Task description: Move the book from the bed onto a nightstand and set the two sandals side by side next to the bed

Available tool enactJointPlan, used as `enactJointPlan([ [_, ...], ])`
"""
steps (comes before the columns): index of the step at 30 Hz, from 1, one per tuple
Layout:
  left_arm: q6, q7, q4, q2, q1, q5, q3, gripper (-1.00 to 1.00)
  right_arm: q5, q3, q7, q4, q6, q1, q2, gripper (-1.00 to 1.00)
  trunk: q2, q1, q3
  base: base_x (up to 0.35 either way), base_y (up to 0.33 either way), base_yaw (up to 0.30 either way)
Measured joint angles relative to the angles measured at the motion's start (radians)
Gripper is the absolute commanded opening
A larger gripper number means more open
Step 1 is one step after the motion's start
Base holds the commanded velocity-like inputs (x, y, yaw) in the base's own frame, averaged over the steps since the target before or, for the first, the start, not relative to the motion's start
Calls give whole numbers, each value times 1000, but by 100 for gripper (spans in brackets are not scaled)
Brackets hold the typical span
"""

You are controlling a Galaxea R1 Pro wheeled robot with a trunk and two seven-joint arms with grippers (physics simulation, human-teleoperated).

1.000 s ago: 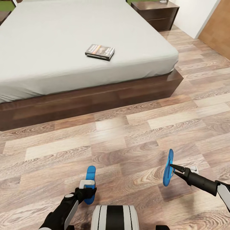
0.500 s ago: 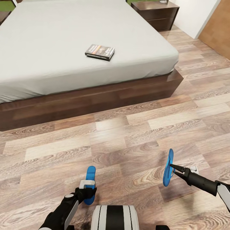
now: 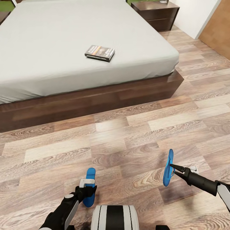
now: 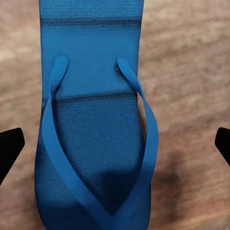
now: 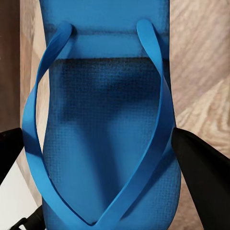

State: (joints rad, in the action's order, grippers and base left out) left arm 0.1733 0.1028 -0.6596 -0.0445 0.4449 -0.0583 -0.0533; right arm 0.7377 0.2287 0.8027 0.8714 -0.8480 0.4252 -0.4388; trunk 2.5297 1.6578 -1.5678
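Holding one of two blue sandals over plank floor short of bed. Left gripper spread wide around left sandal; right gripper pinching right sandal on edge. Best levelled, brought close together, parallel. Book on mattress.

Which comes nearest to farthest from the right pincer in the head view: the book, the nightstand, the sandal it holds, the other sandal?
1. Sandal gripped in the right pincer.
2. Other sandal, across at the left pincer.
3. Book, on the bed.
4. Nightstand, at the bed's far corner.
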Motion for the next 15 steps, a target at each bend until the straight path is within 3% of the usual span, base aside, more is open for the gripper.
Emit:
enactJointPlan([
  [7, 1, -5, 0, 0, 0, 0, 0, 100, 0, 0, 0, 0, 0, 0, 0, -100, 0, 0, 0, 0, 0, 0],
  [12, 1, -107, 0, -3, 0, -3, -1, 100, 0, 0, 0, 0, 0, 0, 0, -100, 1, 2, -15, 0, 0, 0],
  [15, 1, -134, 0, -3, 0, -4, -1, 100, 0, 0, 0, 0, 0, 0, 0, -100, 1, 2, -15, 0, 0, 0],
])
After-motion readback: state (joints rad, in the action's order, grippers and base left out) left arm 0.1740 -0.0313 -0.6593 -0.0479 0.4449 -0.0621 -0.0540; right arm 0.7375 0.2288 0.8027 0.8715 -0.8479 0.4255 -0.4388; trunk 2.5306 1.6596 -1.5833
